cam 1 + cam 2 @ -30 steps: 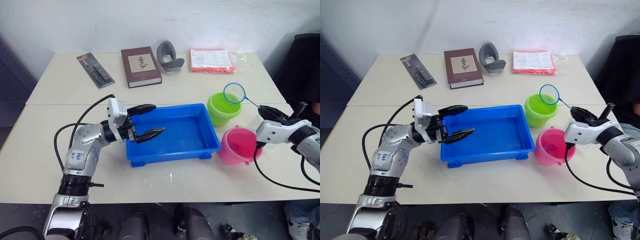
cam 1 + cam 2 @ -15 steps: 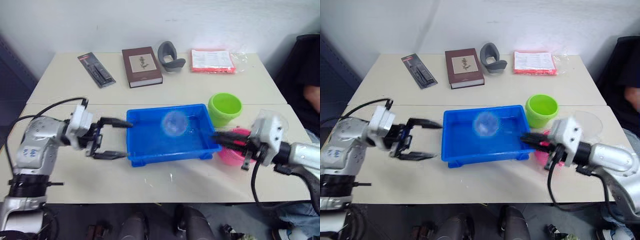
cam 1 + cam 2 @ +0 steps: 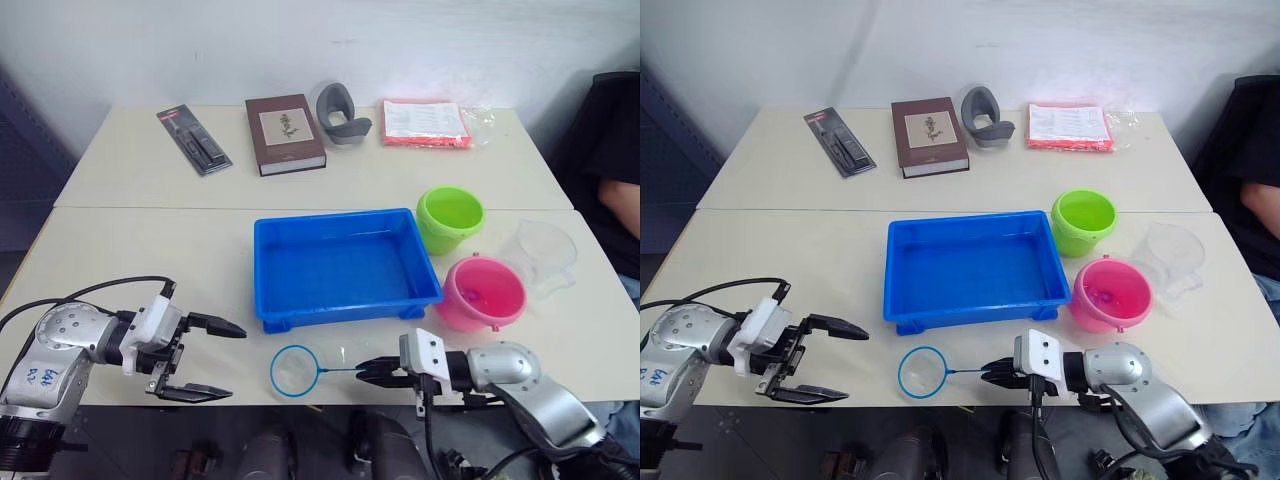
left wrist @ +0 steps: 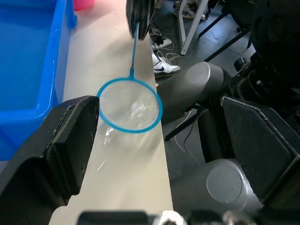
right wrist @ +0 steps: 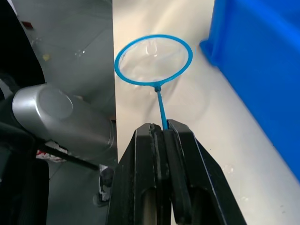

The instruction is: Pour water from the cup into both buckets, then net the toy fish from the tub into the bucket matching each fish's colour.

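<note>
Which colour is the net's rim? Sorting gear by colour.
Blue; the net shows best in the right wrist view.

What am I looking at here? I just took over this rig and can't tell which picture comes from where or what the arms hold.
It's a two-armed robot at a table. Two pictures come from its head, looking down; the other two come from a camera on each wrist. The right gripper is shut on the net, which lies at the table's near edge in front of the blue tub. The left gripper is open and holds nothing. Right of the tub stand a green bucket, a pink bucket and a clear cup. At the far side lie a book and other items.
</note>
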You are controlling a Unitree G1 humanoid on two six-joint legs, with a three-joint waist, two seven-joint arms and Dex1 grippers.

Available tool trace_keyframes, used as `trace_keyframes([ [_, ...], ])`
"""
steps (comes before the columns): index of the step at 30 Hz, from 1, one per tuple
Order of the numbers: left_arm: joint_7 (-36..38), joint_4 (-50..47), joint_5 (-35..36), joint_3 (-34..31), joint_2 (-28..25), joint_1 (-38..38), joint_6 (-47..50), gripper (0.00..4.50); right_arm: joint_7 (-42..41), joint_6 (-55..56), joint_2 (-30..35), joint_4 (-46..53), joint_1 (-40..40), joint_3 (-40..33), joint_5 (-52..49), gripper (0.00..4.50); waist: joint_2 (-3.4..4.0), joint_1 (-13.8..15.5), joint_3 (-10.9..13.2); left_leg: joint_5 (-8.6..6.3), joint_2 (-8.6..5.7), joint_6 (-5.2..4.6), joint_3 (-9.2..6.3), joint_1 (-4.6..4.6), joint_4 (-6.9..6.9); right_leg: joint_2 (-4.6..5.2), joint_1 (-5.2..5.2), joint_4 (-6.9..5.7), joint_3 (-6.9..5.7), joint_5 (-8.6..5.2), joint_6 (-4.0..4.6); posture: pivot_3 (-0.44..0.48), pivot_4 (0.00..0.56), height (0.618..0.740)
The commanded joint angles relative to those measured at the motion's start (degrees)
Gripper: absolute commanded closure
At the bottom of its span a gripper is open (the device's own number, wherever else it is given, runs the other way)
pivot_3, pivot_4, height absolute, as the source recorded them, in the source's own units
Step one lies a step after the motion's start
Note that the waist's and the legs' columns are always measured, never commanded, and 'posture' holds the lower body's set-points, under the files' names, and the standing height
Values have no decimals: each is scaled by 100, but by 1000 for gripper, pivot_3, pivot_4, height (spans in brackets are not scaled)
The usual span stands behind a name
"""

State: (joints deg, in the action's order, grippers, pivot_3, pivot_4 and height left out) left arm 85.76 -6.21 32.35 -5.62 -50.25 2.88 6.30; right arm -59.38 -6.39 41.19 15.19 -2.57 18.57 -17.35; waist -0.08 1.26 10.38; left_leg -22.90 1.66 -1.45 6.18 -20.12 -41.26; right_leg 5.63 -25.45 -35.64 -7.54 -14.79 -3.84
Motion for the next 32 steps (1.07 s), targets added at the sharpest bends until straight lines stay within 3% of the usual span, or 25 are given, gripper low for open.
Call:
trace_keyframes([
  [1, -54, -165, 17, -148, -62, -70, 26, 22, -89, 327, -250, -370, -192, -5, 149, 4500, 0, -14, 0, 0, 2, 0, 1, 1, 0, -2, 0, 0, 0, 0, 0, 0, 150, 740],
  [2, -67, -167, 8, -161, -71, -83, 30, 22, -74, 333, -322, -468, -240, -41, 165, 4500, 0, -20, 0, 0, 3, 0, 1, 1, 0, -3, 0, -3, -1, 0, 0, 0, 150, 740],
  [8, -96, 120, -152, -234, -445, -115, 306, 0, -264, 325, -219, -431, -274, -159, 225, 1874, 2, -61, 1, 0, 7, 1, -1, 1, 3, -3, -1, -6, -2, -4, 6, 0, 150, 740],
  [11, -425, 401, -392, -263, -491, -39, 384, 0, -306, 84, 68, 107, -167, -545, -26, 285, 9, -48, 5, 0, 2, 1, 0, 1, 2, 2, -1, -6, -1, -3, 6, 0, 150, 740],
  [12, -531, 464, -484, -271, -468, -42, 339, 0, -361, -2, 222, 359, -64, -711, -171, 57, 10, -39, 5, 0, 1, 1, 1, 1, 2, 3, -1, -6, -2, -3, 5, 0, 150, 740],
  [16, -1034, 689, -757, -481, -253, -66, -73, 0, -264, -511, 746, 1562, 673, -1764, -924, 57, 9, 6, 4, -1, 5, 1, -4, 0, 6, 3, -1, -3, -3, -3, 5, 0, 150, 740],
  [19, -1384, 934, -902, -840, -148, -88, -514, 0, -280, -257, 848, 2081, 1411, -2890, -1157, 57, 1, 19, 1, -1, 5, 2, -6, -1, 7, 4, -1, -1, -4, -3, 5, 0, 150, 740],
  [23, -1936, 932, -937, -1344, -145, -269, -486, 0, -298, -327, 867, 1961, 2100, -4807, -1369, 57, -6, 18, -3, -3, 3, -1, -2, 3, 6, 8, 4, 0, 1, 0, 1, 0, 150, 740],
  [25, -1915, 987, -1027, -1422, -150, -475, -663, 0, -647, -260, 914, 1719, 2473, -5398, -1360, 57, -6, 13, -4, -6, 1, -6, 4, 9, 8, 13, 5, 0, 6, 1, 0, 0, 150, 740],
  [28, -1926, 1547, -1389, -1338, -50, -564, -1441, 0, -1079, 270, 813, 1132, 2776, -5713, -1178, 57, -13, 10, -6, -7, 5, -5, 15, 31, 34, 7, 13, 10, 11, 0, 2, 0, 150, 740],
  [32, -2058, 1915, -1501, -1298, 38, -353, -1749, 0, -1201, 821, 784, 704, 2839, -5871, -945, 57, -15, 2, -4, -20, 8, -14, 47, 86, 38, 17, 40, 19, 18, -4, 8, 0, 150, 740],
])
